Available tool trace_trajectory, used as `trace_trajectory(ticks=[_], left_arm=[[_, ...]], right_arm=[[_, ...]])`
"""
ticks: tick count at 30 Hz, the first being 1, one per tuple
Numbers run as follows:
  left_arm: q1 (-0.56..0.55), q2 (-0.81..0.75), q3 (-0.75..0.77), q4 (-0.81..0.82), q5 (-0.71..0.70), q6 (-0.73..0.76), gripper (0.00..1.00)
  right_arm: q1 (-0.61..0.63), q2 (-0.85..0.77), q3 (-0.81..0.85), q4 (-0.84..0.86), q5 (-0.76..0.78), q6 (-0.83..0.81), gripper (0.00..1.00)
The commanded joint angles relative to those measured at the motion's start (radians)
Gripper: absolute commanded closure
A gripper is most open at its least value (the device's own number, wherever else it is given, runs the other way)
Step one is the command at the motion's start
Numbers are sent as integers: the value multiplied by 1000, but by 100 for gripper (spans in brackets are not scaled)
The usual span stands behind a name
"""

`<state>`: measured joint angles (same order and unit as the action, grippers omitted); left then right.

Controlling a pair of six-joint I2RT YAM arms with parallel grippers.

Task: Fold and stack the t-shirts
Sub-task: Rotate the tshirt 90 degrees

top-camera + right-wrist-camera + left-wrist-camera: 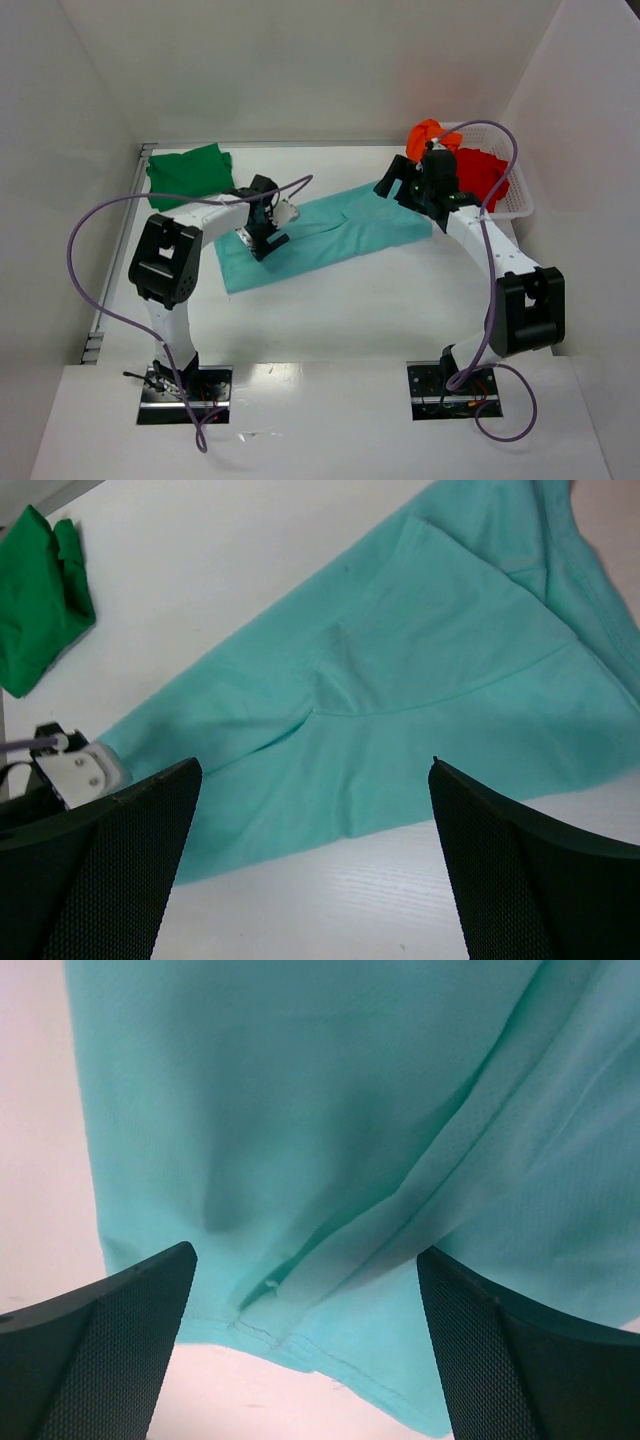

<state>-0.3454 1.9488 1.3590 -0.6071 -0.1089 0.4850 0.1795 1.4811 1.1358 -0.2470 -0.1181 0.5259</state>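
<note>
From the overhead camera I see the light teal t-shirt (345,232) spread across the middle of the table (330,320), its long axis running from about 8 o'clock up to 2 o'clock. It lies mostly flat with a few creases. In my right wrist view one layer of it lies folded over another, showing as a straight-edged flap.

The dark green t-shirt (188,170) sits as a folded bundle at 10 o'clock, near the far left corner and apart from the teal one. At 1 o'clock the white mesh basket (517,205) stands by the right wall. The red t-shirt (480,172) lies inside it and the bright orange t-shirt (424,135) is bunched at its left end, partly hidden behind my right arm.

My left gripper (268,242) is down over the teal shirt's 9 o'clock end. Its wrist camera shows the jaws spread wide with nothing between them, the fingers (110,1340) standing either side of the shirt's stitched hem (320,1358). I cannot tell whether the tips touch the cloth.

My right gripper (392,186) hangs above the shirt's 2 o'clock end, just beside the basket. Its jaws are also as far apart as they go and hold nothing. Its camera looks down on the teal cloth from well above, with the green bundle in the 10 o'clock corner of that view
</note>
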Motion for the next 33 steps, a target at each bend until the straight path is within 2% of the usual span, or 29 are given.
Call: trace_trajectory(ticks=[1,8,13,20,24,33], left_arm=[[-67,-40,-92,-134,69,-157,1],[-187,-97,-144,-171,250,-298,1],[-294,-97,-172,-111,380,-459,1],[-372,-117,-247,-79,376,-606,1],[-372,-148,-277,-69,359,-680,1],[-372,-200,-288,-91,474,-795,1]], right_arm=[[-8,-33,-8,14,-17,-29,0],[-8,2,2,-17,9,-29,0],[-8,83,31,-89,20,-20,0],[2,191,22,-112,32,-20,0],[32,254,34,-71,63,-20,0],[74,413,166,-95,98,-20,0]])
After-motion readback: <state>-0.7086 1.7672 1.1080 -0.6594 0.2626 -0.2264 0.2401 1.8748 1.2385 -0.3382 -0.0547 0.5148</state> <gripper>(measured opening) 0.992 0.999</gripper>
